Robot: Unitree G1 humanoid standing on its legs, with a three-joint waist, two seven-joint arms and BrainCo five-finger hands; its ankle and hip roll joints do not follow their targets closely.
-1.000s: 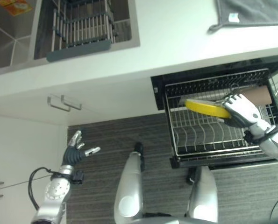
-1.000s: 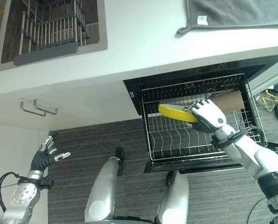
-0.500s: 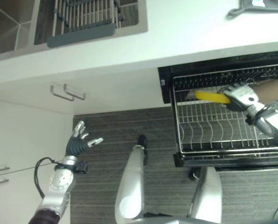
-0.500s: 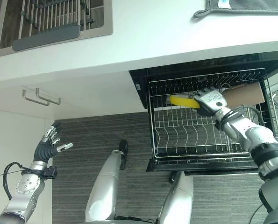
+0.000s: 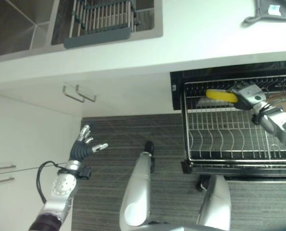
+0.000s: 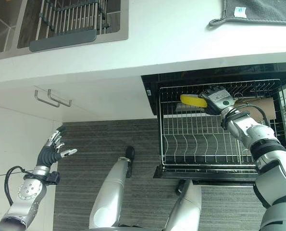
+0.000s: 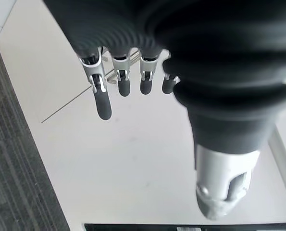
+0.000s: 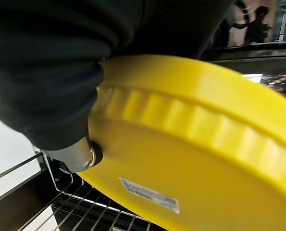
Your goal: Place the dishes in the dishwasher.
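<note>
At the back edge of the pulled-out dishwasher rack point(image 6: 219, 139), just under the counter point(image 6: 181, 43) lip, I see my right hand point(image 6: 216, 98) with fingers curled round the yellow plate point(image 6: 192, 100). The wire rows in front look bare, I think. My left hand point(image 5: 83, 149) hangs over the floor with fingers spread. The right wrist view shows the plate's ribbed underside and a sticker.
</note>
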